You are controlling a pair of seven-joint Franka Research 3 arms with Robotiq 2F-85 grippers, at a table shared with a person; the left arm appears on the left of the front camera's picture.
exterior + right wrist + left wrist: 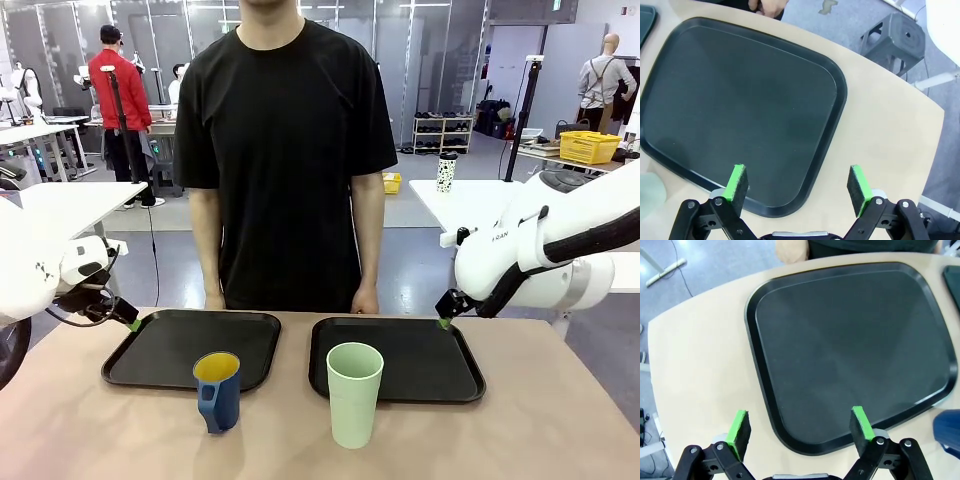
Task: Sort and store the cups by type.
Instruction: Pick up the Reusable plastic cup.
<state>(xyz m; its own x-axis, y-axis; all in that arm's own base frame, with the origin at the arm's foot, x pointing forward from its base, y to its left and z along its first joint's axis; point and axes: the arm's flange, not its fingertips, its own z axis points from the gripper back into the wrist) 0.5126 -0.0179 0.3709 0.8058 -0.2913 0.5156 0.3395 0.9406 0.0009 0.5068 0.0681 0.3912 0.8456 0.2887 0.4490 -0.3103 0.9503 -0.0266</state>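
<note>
Both cups are out on the table (pixel 540 430) and nothing is gripped: the dark blue mug (pixel 218 392) with its yellow inside stands upright on the bare tabletop, just beside the near edge of the left tray (pixel 170 345), handle turned towards the robot's side. To its right, the tall mint-green tumbler (pixel 354 393) stands upright too, on the table just in front of the right tray (pixel 435 360), mouth up. Both black trays lie flat, side by side, with a narrow strip of table between them. The robot's left hand (pixel 800 416) hangs above the outer near corner of the left tray, green pads spread wide apart, holding nothing, and the mug's blue edge peeks in at the side of its wrist view. The right hand (pixel 797 172) hovers over the outer near corner of the right tray, fingers just as wide and empty. A person (pixel 290 150) in a black T-shirt stands at the far side, arms down, fingers near the table edge
</note>
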